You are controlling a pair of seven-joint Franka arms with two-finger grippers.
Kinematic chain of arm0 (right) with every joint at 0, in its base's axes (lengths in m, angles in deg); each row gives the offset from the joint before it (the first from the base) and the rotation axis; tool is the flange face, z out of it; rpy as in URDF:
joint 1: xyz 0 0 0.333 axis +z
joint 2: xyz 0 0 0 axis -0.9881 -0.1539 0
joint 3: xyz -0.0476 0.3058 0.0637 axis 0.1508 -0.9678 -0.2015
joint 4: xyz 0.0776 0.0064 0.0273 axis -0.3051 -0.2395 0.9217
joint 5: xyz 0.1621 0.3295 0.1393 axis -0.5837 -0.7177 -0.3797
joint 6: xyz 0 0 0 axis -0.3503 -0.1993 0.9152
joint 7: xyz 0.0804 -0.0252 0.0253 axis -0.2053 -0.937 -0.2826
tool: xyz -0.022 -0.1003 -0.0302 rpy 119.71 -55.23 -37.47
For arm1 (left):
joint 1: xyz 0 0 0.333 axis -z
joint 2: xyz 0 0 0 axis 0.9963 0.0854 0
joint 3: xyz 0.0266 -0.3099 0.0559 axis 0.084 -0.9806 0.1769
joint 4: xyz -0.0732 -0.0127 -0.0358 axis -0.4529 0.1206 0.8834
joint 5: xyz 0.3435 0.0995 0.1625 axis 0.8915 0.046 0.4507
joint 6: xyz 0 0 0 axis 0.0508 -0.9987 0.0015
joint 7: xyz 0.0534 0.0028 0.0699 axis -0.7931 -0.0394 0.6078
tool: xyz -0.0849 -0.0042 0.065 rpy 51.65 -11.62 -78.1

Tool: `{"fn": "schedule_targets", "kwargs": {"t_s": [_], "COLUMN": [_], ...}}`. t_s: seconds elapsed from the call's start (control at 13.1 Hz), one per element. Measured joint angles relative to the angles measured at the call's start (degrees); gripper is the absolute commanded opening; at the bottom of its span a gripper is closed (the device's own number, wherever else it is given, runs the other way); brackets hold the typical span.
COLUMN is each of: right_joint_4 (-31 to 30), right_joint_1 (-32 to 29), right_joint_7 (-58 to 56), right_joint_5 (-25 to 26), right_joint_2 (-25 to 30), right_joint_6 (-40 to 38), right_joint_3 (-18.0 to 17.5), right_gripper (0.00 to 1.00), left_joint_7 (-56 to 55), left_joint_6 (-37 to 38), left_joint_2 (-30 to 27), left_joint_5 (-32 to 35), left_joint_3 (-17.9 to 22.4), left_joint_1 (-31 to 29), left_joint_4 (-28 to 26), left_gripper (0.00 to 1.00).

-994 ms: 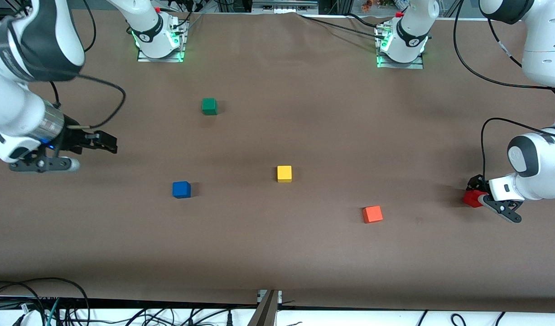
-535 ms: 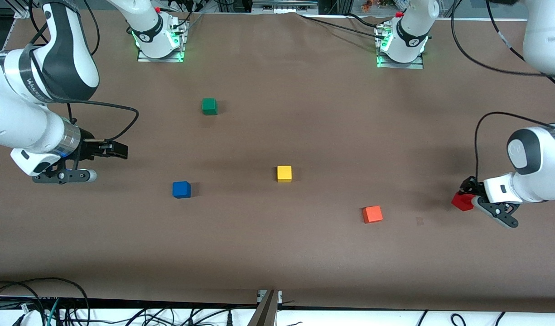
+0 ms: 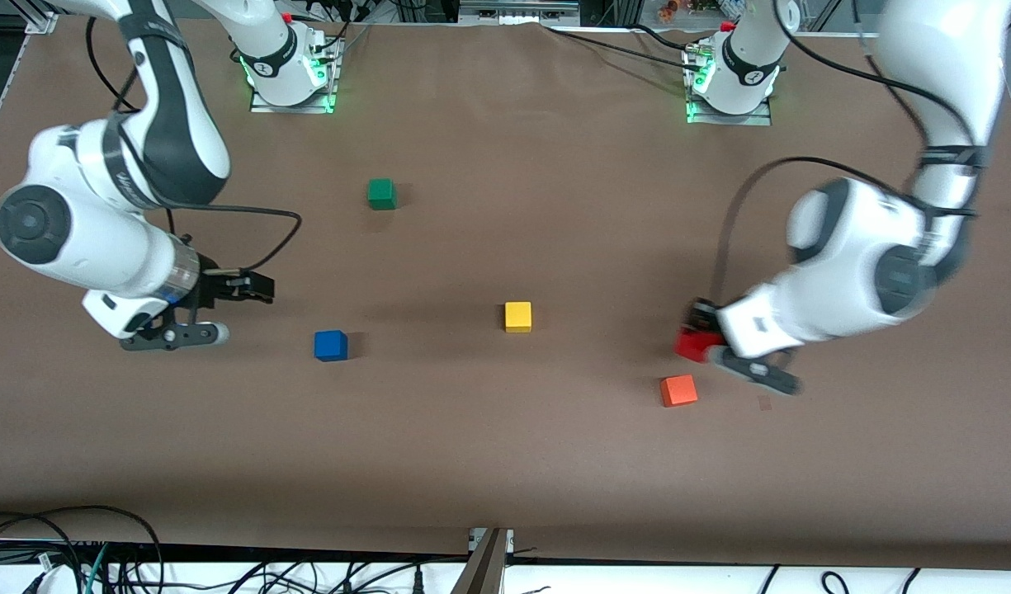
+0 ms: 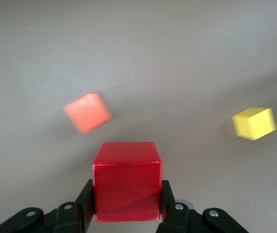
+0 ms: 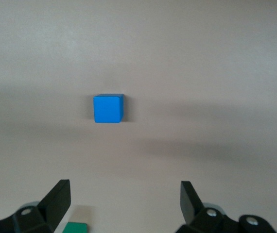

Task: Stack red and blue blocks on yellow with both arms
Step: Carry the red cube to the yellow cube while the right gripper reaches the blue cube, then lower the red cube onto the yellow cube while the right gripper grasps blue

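My left gripper is shut on the red block and holds it above the table close to the orange cube. In the left wrist view the red block sits between the black fingers. The yellow block rests alone mid-table and also shows in the left wrist view. The blue block rests on the table toward the right arm's end. My right gripper is open and empty over the table beside the blue block, which the right wrist view shows ahead of the open fingers.
An orange cube lies nearer the front camera than the held red block; it also shows in the left wrist view. A green cube lies toward the robots' bases. The brown table surface is bare around the blocks.
My left gripper has carried the red block from the left arm's end of the table toward the middle. My right gripper has moved, still open, toward the blue block.
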Motion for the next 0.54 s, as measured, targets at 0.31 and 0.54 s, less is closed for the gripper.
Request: {"fn": "schedule_targets", "kwargs": {"t_s": [0.31,0.54], "right_joint_4": [-0.18,-0.14], "right_joint_1": [2.35,5.23], "right_joint_7": [3.07,5.27], "right_joint_5": [-1.46,-1.46], "right_joint_2": [-6.87,-13.49], "right_joint_6": [10.31,18.38], "right_joint_3": [-0.09,-0.12], "right_gripper": [1.00,1.00], "left_joint_7": [-22.32,-29.09], "left_joint_6": [-0.11,-1.48], "left_joint_2": [3.36,9.16], "left_joint_5": [6.18,6.35], "left_joint_3": [1.13,8.25], "left_joint_1": [16.47,25.57], "left_joint_4": [4.20,9.46], "left_gripper": [0.00,0.00]}}
